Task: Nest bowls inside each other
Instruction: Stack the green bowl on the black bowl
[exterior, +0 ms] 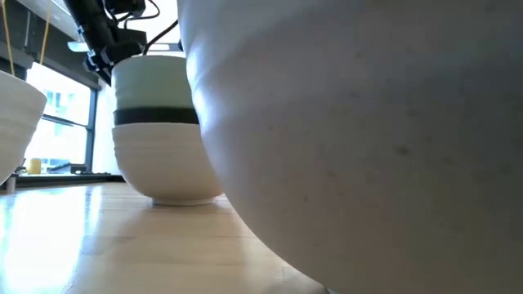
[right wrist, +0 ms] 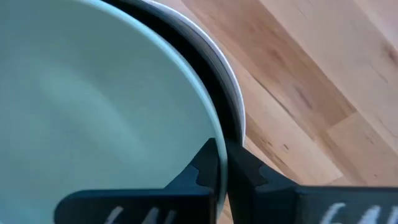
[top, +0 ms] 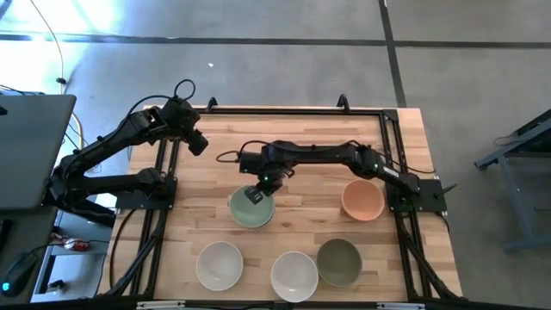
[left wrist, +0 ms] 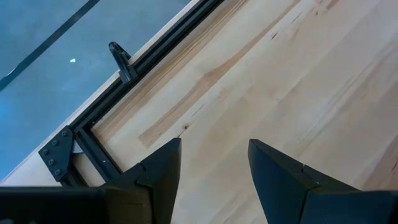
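A pale mint green bowl [top: 250, 209] sits in a black bowl [exterior: 157, 117], which sits in a white bowl [exterior: 163, 163], stacked at the table's middle. My right gripper [top: 256, 195] reaches from the right and is shut on the mint bowl's rim [right wrist: 211, 124]. My left gripper [top: 198, 145] hangs open and empty over bare wood at the far left; it also shows in its wrist view [left wrist: 214, 155]. A peach-orange bowl [top: 362, 200] stands at the right. An olive-grey bowl [top: 338, 261] and two white bowls [top: 219, 264] [top: 294, 274] stand along the near edge. My right gripper pinches the mint bowl's rim [right wrist: 216, 138], one finger [right wrist: 202, 171] inside the bowl and the other [right wrist: 252, 174] outside it, over the black bowl's rim. The fingers come from above, pointing down. The mint bowl stands upright within the black bowl.
The table has a black frame rail [top: 284, 110] along its far edge and rails down both sides. Bare wood lies between the stack and the peach-orange bowl. In the low view a white bowl [exterior: 368, 147] stands close to the camera and hides most of the table.
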